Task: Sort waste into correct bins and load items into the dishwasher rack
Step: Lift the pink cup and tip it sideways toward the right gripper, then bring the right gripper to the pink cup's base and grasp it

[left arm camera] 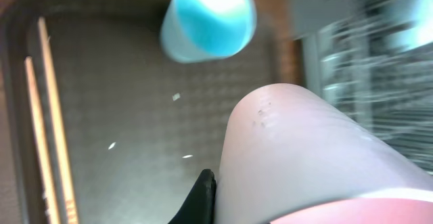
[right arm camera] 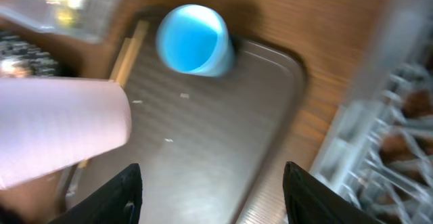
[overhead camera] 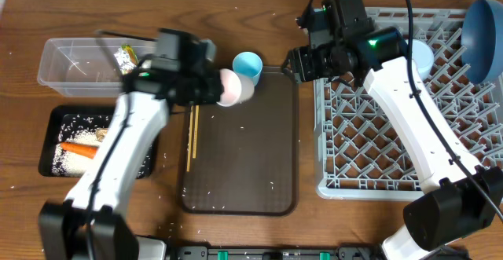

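Observation:
My left gripper (overhead camera: 212,87) is shut on the pink cup (overhead camera: 233,87), held tilted above the brown serving tray's far left corner; the cup fills the lower right of the left wrist view (left arm camera: 304,156). The light blue cup (overhead camera: 248,64) stands upright at the tray's far edge, and shows in both wrist views (left arm camera: 210,17) (right arm camera: 194,40). My right gripper (overhead camera: 297,64) is open and empty over the tray's far right corner, next to the grey dishwasher rack (overhead camera: 409,134). Wooden chopsticks (overhead camera: 191,138) lie along the tray's left side. The dark blue bowl (overhead camera: 483,28) and light blue bowl (overhead camera: 420,56) stand in the rack.
The clear tub (overhead camera: 78,64) at the far left holds the yellow-green wrapper (overhead camera: 126,56). The black tray (overhead camera: 63,146) holds rice and the carrot (overhead camera: 78,150). The brown serving tray (overhead camera: 244,166) has scattered rice grains. Loose grains lie on the wooden table.

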Action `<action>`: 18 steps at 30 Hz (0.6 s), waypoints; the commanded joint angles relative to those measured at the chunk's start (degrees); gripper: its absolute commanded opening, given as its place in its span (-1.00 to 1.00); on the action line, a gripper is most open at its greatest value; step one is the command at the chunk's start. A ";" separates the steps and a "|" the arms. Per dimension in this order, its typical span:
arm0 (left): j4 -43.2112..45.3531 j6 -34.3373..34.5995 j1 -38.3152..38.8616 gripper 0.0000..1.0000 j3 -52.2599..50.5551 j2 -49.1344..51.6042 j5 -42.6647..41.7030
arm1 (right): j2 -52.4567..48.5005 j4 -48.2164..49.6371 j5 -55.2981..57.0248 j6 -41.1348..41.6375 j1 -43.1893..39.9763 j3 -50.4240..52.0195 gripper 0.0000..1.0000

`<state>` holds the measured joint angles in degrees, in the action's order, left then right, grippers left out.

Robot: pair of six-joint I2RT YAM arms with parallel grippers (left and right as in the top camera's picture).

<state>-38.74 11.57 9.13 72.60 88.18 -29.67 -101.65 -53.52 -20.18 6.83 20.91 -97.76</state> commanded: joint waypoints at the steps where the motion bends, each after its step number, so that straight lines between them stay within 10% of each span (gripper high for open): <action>1: -0.04 -2.86 -4.22 -0.88 1.25 -0.87 -15.65 | -0.63 2.49 -13.60 -3.69 -1.16 0.02 0.22; 10: 1.44 -9.94 -13.99 -0.88 1.14 -0.31 -41.20 | -0.70 12.83 -45.38 -13.00 -6.69 1.22 0.33; 18: 4.87 -9.88 -14.97 -0.88 1.14 -0.31 -47.93 | -0.70 26.86 -52.33 -9.35 -5.44 9.33 0.40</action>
<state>-34.57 3.07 -6.07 72.75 87.77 -71.90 -101.67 -29.26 -66.57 -3.81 14.24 -91.70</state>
